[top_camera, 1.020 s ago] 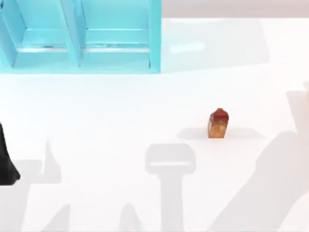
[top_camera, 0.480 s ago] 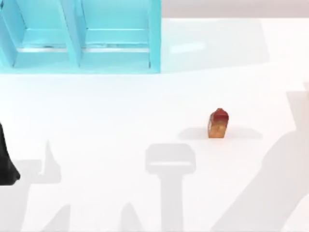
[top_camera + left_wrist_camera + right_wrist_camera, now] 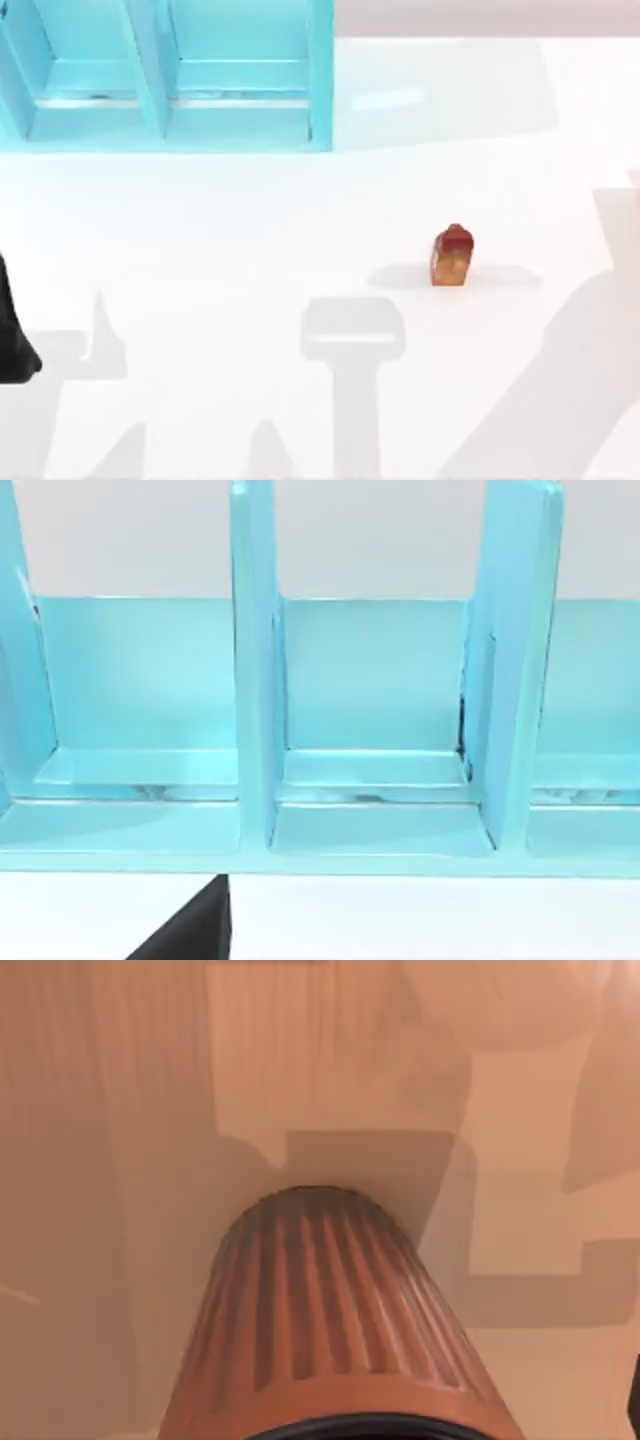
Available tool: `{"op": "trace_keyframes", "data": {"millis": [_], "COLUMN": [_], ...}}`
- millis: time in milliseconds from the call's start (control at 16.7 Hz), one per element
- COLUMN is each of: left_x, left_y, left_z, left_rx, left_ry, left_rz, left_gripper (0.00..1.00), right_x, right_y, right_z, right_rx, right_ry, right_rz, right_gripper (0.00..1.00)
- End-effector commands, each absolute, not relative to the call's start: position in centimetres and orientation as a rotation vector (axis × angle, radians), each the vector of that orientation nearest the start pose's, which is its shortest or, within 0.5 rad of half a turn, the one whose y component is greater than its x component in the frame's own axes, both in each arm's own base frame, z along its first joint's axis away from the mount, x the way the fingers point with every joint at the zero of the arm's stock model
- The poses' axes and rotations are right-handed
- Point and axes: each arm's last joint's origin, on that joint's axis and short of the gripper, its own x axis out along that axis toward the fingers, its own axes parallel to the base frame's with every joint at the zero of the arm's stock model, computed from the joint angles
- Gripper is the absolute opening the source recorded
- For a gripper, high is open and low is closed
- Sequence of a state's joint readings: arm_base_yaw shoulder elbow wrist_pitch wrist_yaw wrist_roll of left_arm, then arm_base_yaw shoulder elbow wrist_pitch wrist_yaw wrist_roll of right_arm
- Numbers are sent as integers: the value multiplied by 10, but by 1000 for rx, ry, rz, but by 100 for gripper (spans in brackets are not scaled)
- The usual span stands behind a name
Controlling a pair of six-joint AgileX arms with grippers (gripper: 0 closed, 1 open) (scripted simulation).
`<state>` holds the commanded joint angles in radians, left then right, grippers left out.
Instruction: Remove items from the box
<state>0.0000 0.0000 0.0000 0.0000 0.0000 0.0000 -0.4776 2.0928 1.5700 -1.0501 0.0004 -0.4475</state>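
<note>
Carton block (image 3: pixel 453 256) sitting upright on the white table (image 3: pixel 250 230), right of centre, well clear of the blue box (image 3: pixel 170 75) at the far left.

Left arm (image 3: pixel 12 335) showing as a dark shape at the left edge; its wrist camera is facing the box's open compartments. Right wrist camera is looking close along a ribbed reddish-brown cup (image 3: pixel 330 1310). Claw opening and hold: cannot tell for either arm.

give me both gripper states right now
Left gripper: cannot be told; its wrist camera faces the blue box.
Right gripper: cannot be told; the ribbed reddish-brown cup sits close under its wrist camera.
</note>
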Motion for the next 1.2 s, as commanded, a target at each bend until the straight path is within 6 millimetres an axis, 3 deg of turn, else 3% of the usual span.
{"op": "trace_keyframes", "data": {"millis": [120, 180, 780, 900, 1200], "left_x": [106, 106, 106, 106, 106], "left_y": [-1, -1, -1, -1, -1], "left_z": [160, 160, 160, 160, 160], "left_rx": [0, 0, 0, 0, 0], "left_ry": [0, 0, 0, 0, 0], "left_rz": [0, 0, 0, 0, 0], "left_gripper": [100, 100, 100, 100, 100], "right_x": [357, 357, 357, 360, 365], "right_y": [-180, -180, -181, -183, -186], "right_z": [159, 159, 161, 172, 221], "right_rx": [19, 19, 22, 25, 24], "right_ry": [1572, 1572, 1576, 1582, 1580], "right_rz": [-15, -15, -15, -12, -13], "right_gripper": [2, 0, 0, 0, 0]}}
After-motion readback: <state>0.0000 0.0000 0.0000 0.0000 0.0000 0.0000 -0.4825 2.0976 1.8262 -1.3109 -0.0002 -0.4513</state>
